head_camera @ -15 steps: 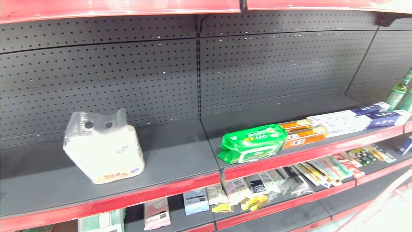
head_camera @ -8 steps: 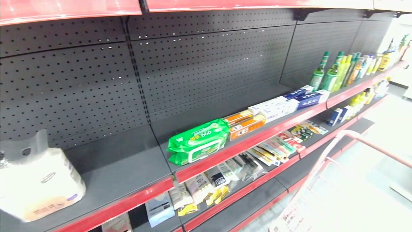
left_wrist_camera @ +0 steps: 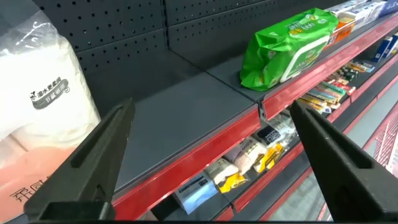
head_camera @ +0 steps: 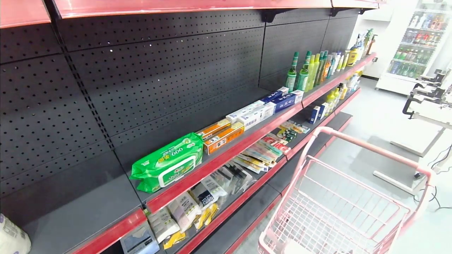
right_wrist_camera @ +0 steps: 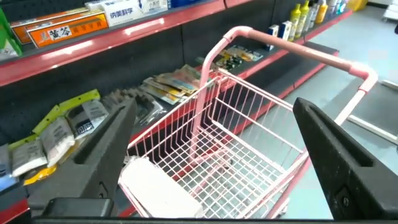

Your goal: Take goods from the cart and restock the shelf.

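A pink wire cart [head_camera: 348, 197] stands on the floor to the right of the shelf [head_camera: 219, 160]. In the right wrist view my right gripper [right_wrist_camera: 216, 104] hangs open above the cart [right_wrist_camera: 249, 155], with a white package [right_wrist_camera: 158, 186] lying in the basket. My left gripper [left_wrist_camera: 211, 104] is open in front of the shelf's bare grey board [left_wrist_camera: 180, 118], holding nothing. A white tissue pack [left_wrist_camera: 37, 118] stands beside it on that board and also shows at the head view's lower left, tissue pack [head_camera: 10, 240]. A green wipes pack [head_camera: 164, 162] lies farther right.
Orange boxes [head_camera: 220, 134], white and blue boxes [head_camera: 263, 107] and green bottles [head_camera: 307, 70] line the same shelf rightward. Packets lie on the lower shelf. A white stand [head_camera: 429, 116] and cables are on the floor beyond the cart.
The head camera has swung to the right: the tissue pack has slid to the left edge of the picture and the pink cart has come into view. The shelf goods themselves have not moved.
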You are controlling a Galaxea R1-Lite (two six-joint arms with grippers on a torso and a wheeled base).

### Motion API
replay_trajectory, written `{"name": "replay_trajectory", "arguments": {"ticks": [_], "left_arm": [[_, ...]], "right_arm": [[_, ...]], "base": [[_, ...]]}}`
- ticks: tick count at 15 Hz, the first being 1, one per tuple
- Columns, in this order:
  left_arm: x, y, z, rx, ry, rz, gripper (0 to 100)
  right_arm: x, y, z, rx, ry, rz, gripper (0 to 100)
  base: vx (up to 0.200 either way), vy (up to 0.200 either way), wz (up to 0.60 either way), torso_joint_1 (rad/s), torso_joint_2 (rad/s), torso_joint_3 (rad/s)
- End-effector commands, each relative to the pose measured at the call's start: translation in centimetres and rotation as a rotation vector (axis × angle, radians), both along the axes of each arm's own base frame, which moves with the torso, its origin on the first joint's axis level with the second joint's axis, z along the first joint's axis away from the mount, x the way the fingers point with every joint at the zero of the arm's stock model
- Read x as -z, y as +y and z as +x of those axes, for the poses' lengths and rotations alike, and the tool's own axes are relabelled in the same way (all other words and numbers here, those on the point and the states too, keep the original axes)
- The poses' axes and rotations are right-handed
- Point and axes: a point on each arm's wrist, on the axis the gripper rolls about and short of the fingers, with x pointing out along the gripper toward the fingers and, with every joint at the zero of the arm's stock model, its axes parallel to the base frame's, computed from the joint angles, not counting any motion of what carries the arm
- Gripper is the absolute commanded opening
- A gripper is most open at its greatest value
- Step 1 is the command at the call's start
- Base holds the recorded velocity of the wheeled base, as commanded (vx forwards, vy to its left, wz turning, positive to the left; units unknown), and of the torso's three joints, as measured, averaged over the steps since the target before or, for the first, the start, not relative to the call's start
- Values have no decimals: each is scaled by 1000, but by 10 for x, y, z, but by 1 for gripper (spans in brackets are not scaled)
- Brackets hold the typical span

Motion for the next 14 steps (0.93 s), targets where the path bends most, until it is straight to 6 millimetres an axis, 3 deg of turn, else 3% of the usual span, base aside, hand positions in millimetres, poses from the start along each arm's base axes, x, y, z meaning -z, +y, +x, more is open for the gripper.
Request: {"name": "replay_trajectory", "arguments": {"ticks": [1,4,5,6,7,8,9,10,12,14], "left_arm": [[0,0,0,-1,1,1,100],[0,0,0,-1,0,-1,100],[0,0,0,-1,1,1,100],[0,0,0,-1,0,-1,100],[0,0,0,-1,1,1,100],[0,0,0,-1,4,1,100],[0,0,0,-1,2,1,100],[0,0,0,-1,0,-1,100],[0,0,0,-1,0,-1,100],[0,0,0,-1,0,-1,100]], "right_arm": [[0,0,0,1,2,-2,100],[0,0,0,-4,0,-4,100],[-29,0,-2,-49,-38,14,100],[-103,1,18,-71,-4,125,100],[-147,1,34,-79,-15,236,100],[-186,3,75,-84,48,262,100],[-182,2,87,-63,99,235,100],[-143,-1,116,1,313,100,100],[-93,0,141,-35,580,10,100],[-61,4,160,-101,775,-71,100]], "base": [[0,0,0,0,0,0],[0,0,0,0,0,0],[0,0,0,0,0,0],[0,0,0,0,0,0],[0,0,0,0,0,0],[0,0,0,0,0,0],[0,0,0,0,0,0],[0,0,0,0,0,0],[0,0,0,0,0,0],[0,0,0,0,0,0]]}}
